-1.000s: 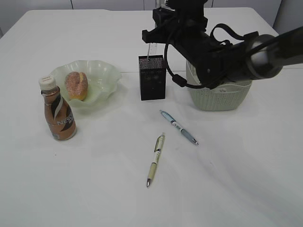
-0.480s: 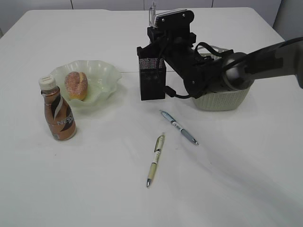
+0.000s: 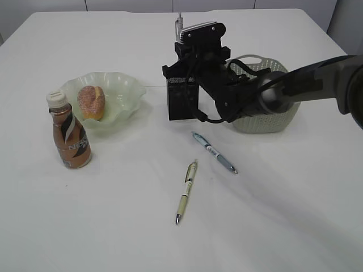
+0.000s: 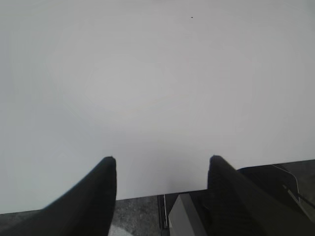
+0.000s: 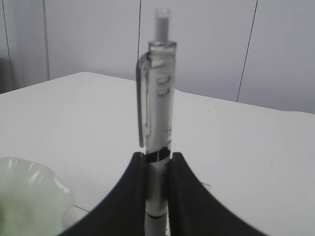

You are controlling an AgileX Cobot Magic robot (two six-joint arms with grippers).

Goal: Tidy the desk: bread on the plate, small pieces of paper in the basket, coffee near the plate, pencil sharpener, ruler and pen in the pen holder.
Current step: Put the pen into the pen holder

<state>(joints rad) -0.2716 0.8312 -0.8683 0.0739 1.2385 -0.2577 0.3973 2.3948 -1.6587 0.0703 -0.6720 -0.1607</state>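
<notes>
1. The right gripper (image 5: 156, 184) squeezed a clear pen (image 5: 156, 93), upright above the black pen holder (image 3: 181, 105), and hid part of the basket (image 3: 266, 116).
2. The left gripper (image 4: 162, 172) was spread open, holding nothing.
3. The bread (image 3: 91, 102) sat in the plate (image 3: 122, 85); the coffee (image 3: 68, 136) stood just beside.
4. Two pens (image 3: 213, 152) (image 3: 186, 191) lay on the desk (image 3: 283, 215).

Bread (image 3: 91, 102) on plate (image 3: 122, 90); coffee (image 3: 68, 135) in front; pen holder (image 3: 181, 102) left of basket (image 3: 266, 116).

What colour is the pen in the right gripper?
Clear see-through, with a dark band; the pen shows best in the right wrist view.
</notes>
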